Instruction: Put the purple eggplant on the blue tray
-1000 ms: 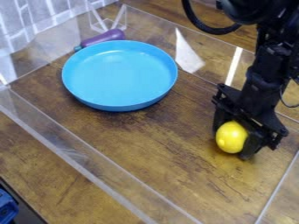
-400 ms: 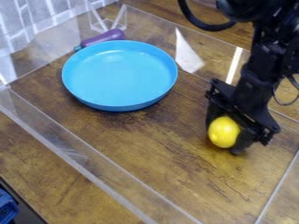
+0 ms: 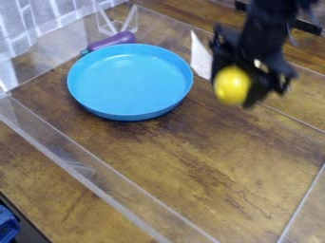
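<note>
- I am watching the gripper (image 3: pixel 237 84) carrying a yellow lemon (image 3: pixel 231 84); its fingers are clamped on the fruit from either side, so the lemon is hanging clear of the wooden surface (image 3: pixel 191 161) instead of resting on it; the arm is blurred here, so I am not reading finer detail of the grip.
- The purple eggplant (image 3: pixel 112 41) is lying on the surface just behind the far rim of the blue tray (image 3: pixel 93 99), near the back-left corner of the clear-walled enclosure (image 3: pixel 76 157); it is not on the tray, and whether it is touching the rim I cannot tell.
- The tray is sitting flat with nothing in it.
- I am judging that the lemon is what the task is asking for; the eggplant is well apart from the gripper, and the fingers do not need to be freed to reach across to it.
</note>
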{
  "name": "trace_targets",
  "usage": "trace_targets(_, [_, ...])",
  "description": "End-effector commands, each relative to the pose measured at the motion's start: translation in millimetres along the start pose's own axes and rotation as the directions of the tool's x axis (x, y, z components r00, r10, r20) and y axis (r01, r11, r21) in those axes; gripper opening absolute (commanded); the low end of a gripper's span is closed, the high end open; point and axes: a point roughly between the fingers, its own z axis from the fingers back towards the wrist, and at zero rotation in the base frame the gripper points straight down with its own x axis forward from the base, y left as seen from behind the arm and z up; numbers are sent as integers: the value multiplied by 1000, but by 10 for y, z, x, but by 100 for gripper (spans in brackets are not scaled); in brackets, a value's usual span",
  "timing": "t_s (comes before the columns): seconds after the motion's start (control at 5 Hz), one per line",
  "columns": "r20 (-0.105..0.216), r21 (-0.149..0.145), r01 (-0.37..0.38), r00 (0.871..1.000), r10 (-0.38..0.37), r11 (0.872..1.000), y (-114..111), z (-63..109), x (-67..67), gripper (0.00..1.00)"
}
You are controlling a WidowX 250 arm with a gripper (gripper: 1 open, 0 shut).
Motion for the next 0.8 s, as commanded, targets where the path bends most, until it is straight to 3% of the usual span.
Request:
trace_targets(0.0, [95, 34, -81, 992, 78, 996, 398, 197, -201, 0])
trace_targets(0.4, [74, 66, -192, 980, 187, 979, 1067, 92, -617, 0])
trace_targets(0.6, [75, 62, -194, 979, 190, 979, 1114, -82, -626, 0])
